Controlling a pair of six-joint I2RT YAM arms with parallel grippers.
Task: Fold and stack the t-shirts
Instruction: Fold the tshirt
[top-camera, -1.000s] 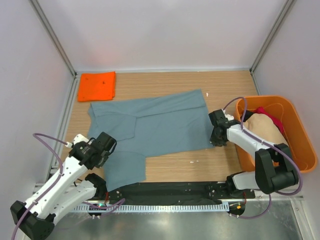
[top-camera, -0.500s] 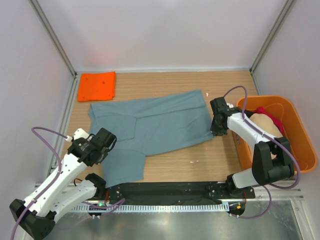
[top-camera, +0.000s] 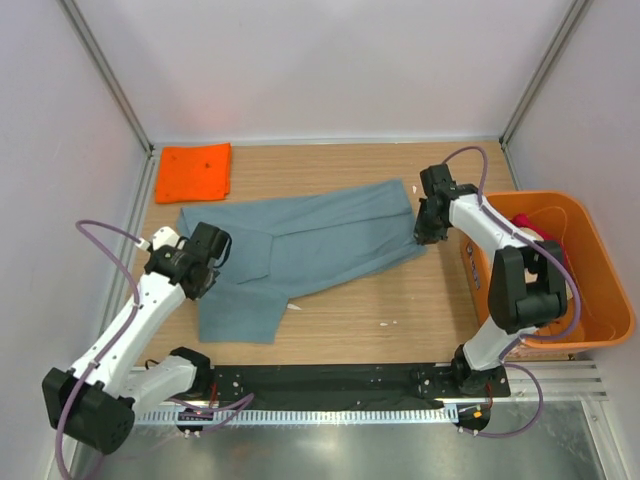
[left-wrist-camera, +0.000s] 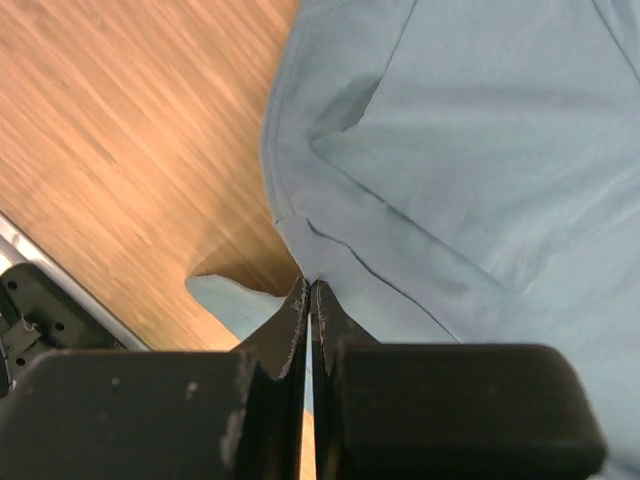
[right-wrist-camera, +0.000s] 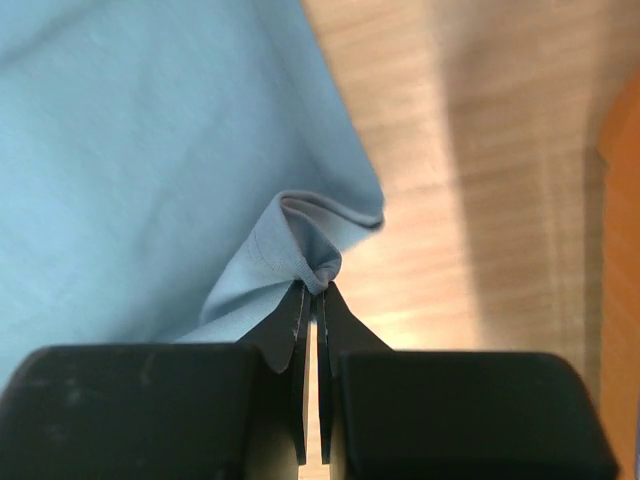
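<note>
Pale enclosure walls (top-camera: 320, 70) surround a wooden table (top-camera: 400, 320) in the top external view, where a grey-blue t-shirt (top-camera: 330, 240) lies spread and partly doubled over across the middle, a folded orange t-shirt (top-camera: 194, 172) sits near the far left corner, and an orange tub (top-camera: 600, 310) at the right edge holds a red shirt (top-camera: 527, 222) and some beige cloth (top-camera: 545, 238). The left gripper (top-camera: 200, 268) sits at the shirt's left side and the right gripper (top-camera: 428, 225) at its right edge, well apart, with the cloth between them. Left wrist view: the left gripper (left-wrist-camera: 309, 290) has its fingers pressed together on a hemmed corner of the grey-blue t-shirt (left-wrist-camera: 480, 160), which rises off the table (left-wrist-camera: 130, 150) at that point. Right wrist view: the right gripper (right-wrist-camera: 313, 288) is likewise clamped on a small bunched pleat at the edge of the grey-blue t-shirt (right-wrist-camera: 150, 150), beside bare table (right-wrist-camera: 470, 180), with a sliver of the tub (right-wrist-camera: 625, 200) at the frame's right. By the look of it the fabric is light, limp and thin; it should drape and crease freely, so hems and corners, held taut between both arms, appear the surest places to take hold. No brand, label or writing can be read in any view.
</note>
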